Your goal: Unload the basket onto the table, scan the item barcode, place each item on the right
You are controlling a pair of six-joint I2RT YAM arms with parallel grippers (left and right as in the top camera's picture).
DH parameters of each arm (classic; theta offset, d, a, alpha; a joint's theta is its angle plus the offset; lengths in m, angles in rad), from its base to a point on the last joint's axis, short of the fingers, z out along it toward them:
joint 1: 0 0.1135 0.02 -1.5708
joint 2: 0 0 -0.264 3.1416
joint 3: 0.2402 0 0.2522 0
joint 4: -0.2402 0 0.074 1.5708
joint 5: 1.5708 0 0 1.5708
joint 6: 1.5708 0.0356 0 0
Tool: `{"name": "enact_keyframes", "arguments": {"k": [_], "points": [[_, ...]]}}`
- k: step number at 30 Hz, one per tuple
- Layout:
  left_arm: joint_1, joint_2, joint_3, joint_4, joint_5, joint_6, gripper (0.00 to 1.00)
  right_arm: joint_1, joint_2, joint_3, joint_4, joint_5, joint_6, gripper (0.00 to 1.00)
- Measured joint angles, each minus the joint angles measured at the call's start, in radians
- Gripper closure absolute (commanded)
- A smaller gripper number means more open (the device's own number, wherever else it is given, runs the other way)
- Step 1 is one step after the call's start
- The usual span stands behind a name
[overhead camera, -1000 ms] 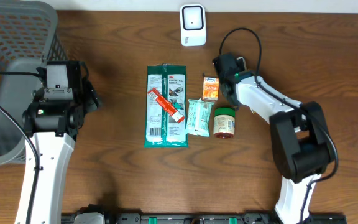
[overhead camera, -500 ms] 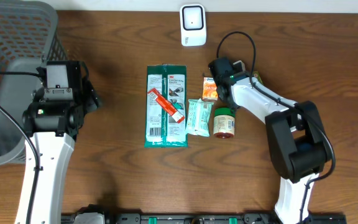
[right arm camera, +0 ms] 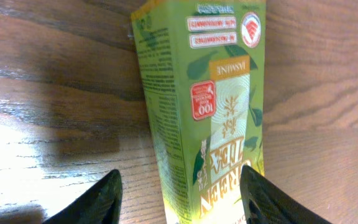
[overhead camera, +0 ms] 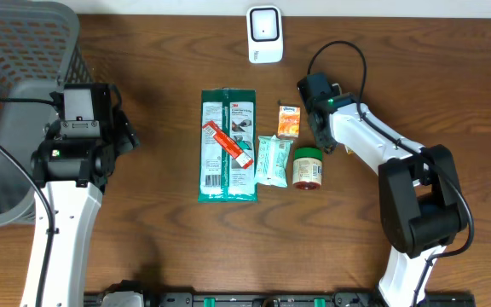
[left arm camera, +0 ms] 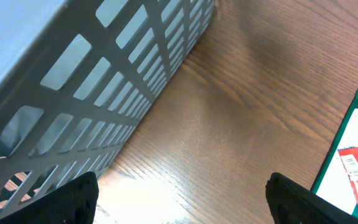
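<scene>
A brown wooden counter (overhead camera: pixel 160 247) carries one grey lattice basket (overhead camera: pixel 24 51) at its left edge, two white-and-black robot arms, one white barcode scanner (overhead camera: pixel 264 34) at the far edge, and six grocery items. Five of them show from overhead: one large flat green package (overhead camera: pixel 216 170), one red packet (overhead camera: pixel 228 145) lying slantwise on top of it, one pale green sachet (overhead camera: pixel 273 159) just beside it, one green-lidded jar (overhead camera: pixel 307 166) and one small orange box (overhead camera: pixel 289 120). The sixth, a green tea carton (right arm camera: pixel 210 106) marked "jasmine", appears only in the right wrist view, lying flat on the counter. Overhead, the right arm covers it, just right of the orange box. Only the left wrist view shows the basket's slatted wall close up, with a corner of the green package and red packet. The right end effector (right arm camera: pixel 182 193) has its fingers apart, straddling the carton; one finger is clear of it, the other is at its edge, and contact cannot be told. The left end effector (left arm camera: pixel 184 193) is spread wide beside the basket, holding nothing.
</scene>
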Motion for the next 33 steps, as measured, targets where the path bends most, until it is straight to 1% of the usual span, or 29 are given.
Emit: {"name": "enact_keyframes", "arguments": {"k": [1, 4, 8, 15, 19, 21, 23, 24, 26, 27, 31, 33], "points": [[0.0, 0.0, 0.0, 0.0, 0.0, 0.0, 0.13, 0.0, 0.0, -0.002, 0.0, -0.002, -0.002, 0.33], [0.0, 0.0, 0.0, 0.0, 0.0, 0.0, 0.13, 0.0, 0.0, -0.01, 0.0, 0.008, -0.002, 0.32], [0.0, 0.0, 0.0, 0.0, 0.0, 0.0, 0.13, 0.0, 0.0, -0.043, 0.014, 0.047, -0.003, 0.39], [0.0, 0.0, 0.0, 0.0, 0.0, 0.0, 0.13, 0.001, -0.01, -0.137, 0.09, 0.144, -0.005, 0.4], [0.0, 0.0, 0.0, 0.0, 0.0, 0.0, 0.13, 0.003, -0.011, -0.153, 0.091, 0.185, -0.005, 0.5], [0.0, 0.0, 0.0, 0.0, 0.0, 0.0, 0.13, 0.008, -0.011, -0.159, 0.095, 0.191, -0.009, 0.62], [0.0, 0.0, 0.0, 0.0, 0.0, 0.0, 0.13, 0.016, -0.011, -0.159, 0.105, 0.195, -0.011, 0.68], [0.0, 0.0, 0.0, 0.0, 0.0, 0.0, 0.13, 0.018, -0.011, -0.159, 0.109, 0.196, -0.008, 0.73], [0.0, 0.0, 0.0, 0.0, 0.0, 0.0, 0.13, 0.025, -0.014, -0.159, 0.113, 0.196, -0.008, 0.86], [0.0, 0.0, 0.0, 0.0, 0.0, 0.0, 0.13, 0.026, -0.016, -0.158, 0.111, 0.2, -0.013, 0.89], [0.0, 0.0, 0.0, 0.0, 0.0, 0.0, 0.13, 0.026, -0.034, -0.158, 0.11, 0.188, -0.006, 0.92], [0.0, 0.0, 0.0, 0.0, 0.0, 0.0, 0.13, 0.025, -0.04, -0.158, 0.109, 0.179, -0.006, 0.97]]}}
